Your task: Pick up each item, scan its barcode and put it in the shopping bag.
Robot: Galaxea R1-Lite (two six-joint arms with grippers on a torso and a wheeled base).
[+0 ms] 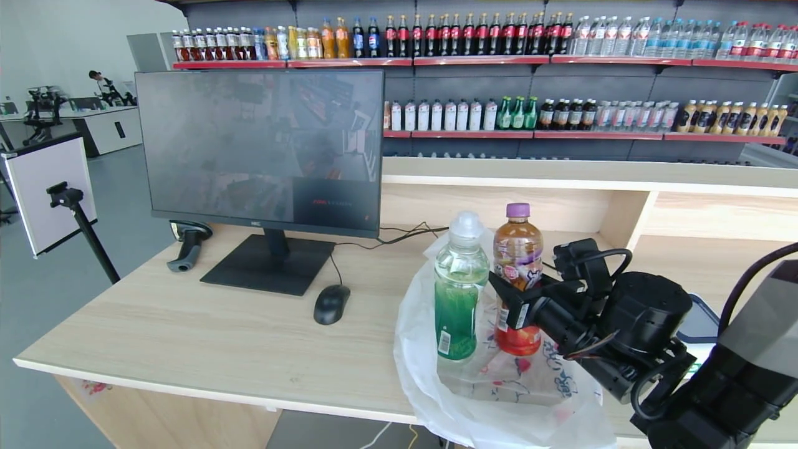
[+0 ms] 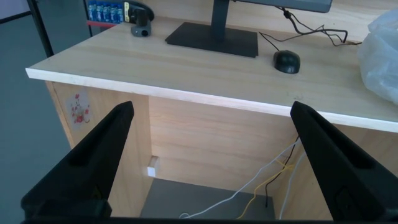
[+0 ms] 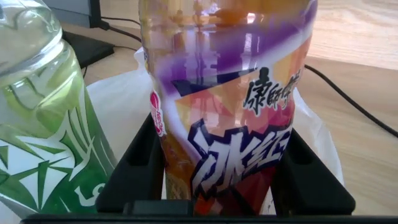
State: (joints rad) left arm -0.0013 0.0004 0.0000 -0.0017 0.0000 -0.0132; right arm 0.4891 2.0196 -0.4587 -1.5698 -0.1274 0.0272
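Observation:
An orange tea bottle (image 1: pixel 517 249) with a purple cap stands upright on the white plastic shopping bag (image 1: pixel 416 349) at the right of the wooden counter. My right gripper (image 1: pixel 514 302) is shut on its lower half; the two black fingers (image 3: pixel 140 165) press against both sides of the label (image 3: pixel 236 155). A green bottle (image 1: pixel 460 293) with a clear cap stands just left of it on the same bag, also close by in the right wrist view (image 3: pixel 43 124). My left gripper (image 2: pixel 211 109) is open and holds nothing, low in front of the counter's front edge (image 2: pixel 186 93).
A monitor (image 1: pixel 262 149) stands at the counter's back left, with a black mouse (image 1: pixel 330 304) in front of it and a handheld scanner (image 1: pixel 187 246) in its cradle at the left. A raised wooden ledge (image 1: pixel 561 174) and drink shelves lie behind.

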